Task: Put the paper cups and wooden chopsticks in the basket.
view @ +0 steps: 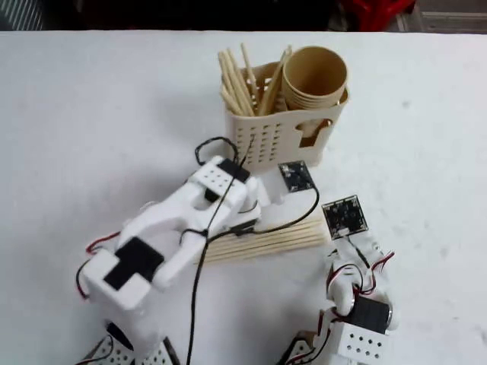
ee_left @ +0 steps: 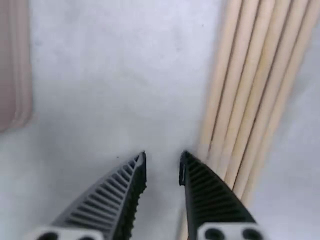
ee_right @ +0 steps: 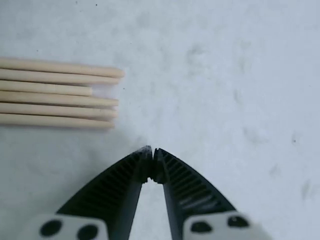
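Note:
A cream slotted basket (view: 281,141) stands at the back of the table. It holds a stack of paper cups (view: 314,76) and several wooden chopsticks (view: 240,80) upright. Several more loose chopsticks (view: 274,239) lie side by side on the table in front of it. My left gripper (ee_left: 162,165) is low over the table, open by a small gap with nothing between its fingers. One of its fingers (ee_left: 207,195) is right beside the loose chopsticks (ee_left: 250,100). My right gripper (ee_right: 152,154) is shut and empty, a short way off the chopsticks' ends (ee_right: 60,92).
The white left arm (view: 175,236) stretches from the front edge toward the basket and covers part of the loose chopsticks. The right arm (view: 354,304) sits at the front right. A side of the basket (ee_left: 12,65) is close to my left gripper.

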### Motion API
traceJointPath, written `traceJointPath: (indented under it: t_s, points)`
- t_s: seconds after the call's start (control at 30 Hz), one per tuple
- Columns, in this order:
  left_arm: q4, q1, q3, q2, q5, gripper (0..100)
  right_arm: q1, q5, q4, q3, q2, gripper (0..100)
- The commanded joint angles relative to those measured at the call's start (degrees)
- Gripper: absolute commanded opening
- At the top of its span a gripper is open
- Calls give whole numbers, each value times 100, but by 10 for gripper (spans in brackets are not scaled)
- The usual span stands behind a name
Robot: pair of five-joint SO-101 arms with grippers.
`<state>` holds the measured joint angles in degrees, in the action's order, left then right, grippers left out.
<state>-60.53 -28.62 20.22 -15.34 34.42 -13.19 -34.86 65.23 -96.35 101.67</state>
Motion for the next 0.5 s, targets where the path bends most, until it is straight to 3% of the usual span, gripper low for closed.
traceJointPath:
  t_s: [0.0,0.23,0.47]
  points:
    - [-132,4,-642,-435,44,124,-22,9,-57,-53,-31,17]
    - [-343,268,-791,-31,35,124,-22,9,-57,-53,-31,17]
    - [-18,-127,475,1288,53,127,-22,9,-57,-53,-31,17]
